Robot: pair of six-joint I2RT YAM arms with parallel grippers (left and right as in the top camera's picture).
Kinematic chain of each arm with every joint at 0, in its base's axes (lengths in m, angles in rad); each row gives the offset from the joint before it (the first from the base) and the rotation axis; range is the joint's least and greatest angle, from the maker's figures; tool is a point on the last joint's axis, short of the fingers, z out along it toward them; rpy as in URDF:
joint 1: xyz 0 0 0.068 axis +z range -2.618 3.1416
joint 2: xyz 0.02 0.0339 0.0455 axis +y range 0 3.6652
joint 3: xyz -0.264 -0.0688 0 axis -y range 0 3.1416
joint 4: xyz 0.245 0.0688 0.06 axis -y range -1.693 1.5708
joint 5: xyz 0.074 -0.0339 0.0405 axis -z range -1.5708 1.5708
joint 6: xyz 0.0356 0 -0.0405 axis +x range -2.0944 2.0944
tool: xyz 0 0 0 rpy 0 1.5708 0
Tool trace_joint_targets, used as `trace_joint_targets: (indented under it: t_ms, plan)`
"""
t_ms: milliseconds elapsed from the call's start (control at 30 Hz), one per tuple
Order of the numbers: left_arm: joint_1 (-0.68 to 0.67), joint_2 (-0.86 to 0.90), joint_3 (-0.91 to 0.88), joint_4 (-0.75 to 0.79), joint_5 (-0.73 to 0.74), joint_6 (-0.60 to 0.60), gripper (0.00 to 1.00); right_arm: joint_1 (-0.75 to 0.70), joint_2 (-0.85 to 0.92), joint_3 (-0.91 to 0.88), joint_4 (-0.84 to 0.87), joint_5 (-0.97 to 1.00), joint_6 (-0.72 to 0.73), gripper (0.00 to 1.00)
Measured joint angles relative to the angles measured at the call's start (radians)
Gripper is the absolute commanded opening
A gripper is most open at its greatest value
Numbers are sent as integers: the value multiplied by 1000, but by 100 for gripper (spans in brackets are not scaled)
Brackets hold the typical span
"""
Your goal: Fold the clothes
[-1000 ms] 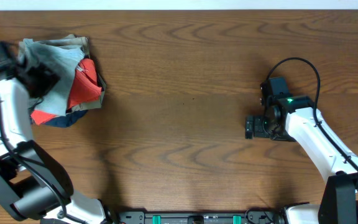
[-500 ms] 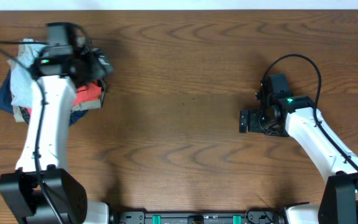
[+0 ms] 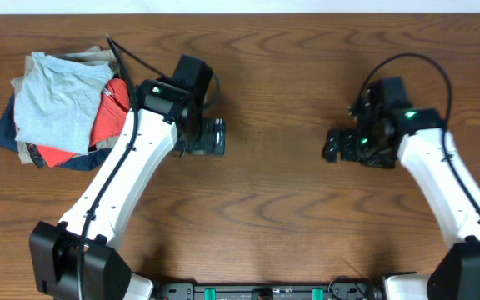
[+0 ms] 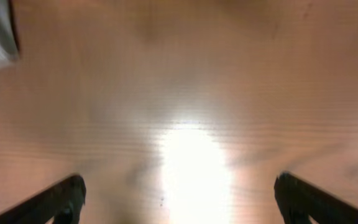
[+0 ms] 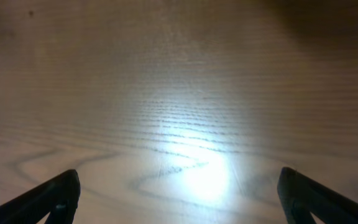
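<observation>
From my station I see the pale light-blue, wrinkled cotton garment (image 3: 61,100) lying on top of a heap at the far-left end of the brown wooden table (image 3: 265,217). Under it are a red-orange T-shirt (image 3: 113,117), a navy piece (image 3: 5,133) and a khaki piece (image 3: 30,153), each peeking out at the edges.

My left gripper (image 3: 217,137) hangs over bare wood to the right of that heap, well apart from the blue garment and touching none of the cloth. Its jaws are spread wide with nothing between them. In the left wrist view the two dark fingertips (image 4: 64,196) sit at the bottom corners with only glossy tabletop and a glare spot between them. A pale blurred patch shows in that view's top-left corner; I cannot tell what it is.

My right gripper (image 3: 330,147) is over the right half of the table, far from the garment. Its jaws are also fully released and empty, with plain wood grain between its fingertips (image 5: 58,196).
</observation>
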Motion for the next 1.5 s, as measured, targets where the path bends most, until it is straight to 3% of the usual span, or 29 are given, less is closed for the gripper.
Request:
trace_joint_targets:
  t_ms: [100, 267, 600, 800, 1033, 1500]
  plan:
    - [2, -6, -2, -87, 20, 0, 98, -26, -19, 40, -56, -1, -15, 99]
    - [2, -146, -84, -60, 38, 0, 98, -32, -152, 26, -68, 8, -22, 99]
    - [2, -848, -441, 303, -46, -9, 98, -33, -660, -168, 112, 79, -22, 99]
    - [2, -1174, -610, 381, -124, -13, 98, -33, -883, -318, 152, 110, -22, 99]
    - [2, -1284, -634, 376, -147, -13, 98, -33, -925, -346, 32, 117, -22, 99]
    - [2, -1286, -634, 374, -151, -13, 98, -33, -924, -346, -76, 120, -22, 99]
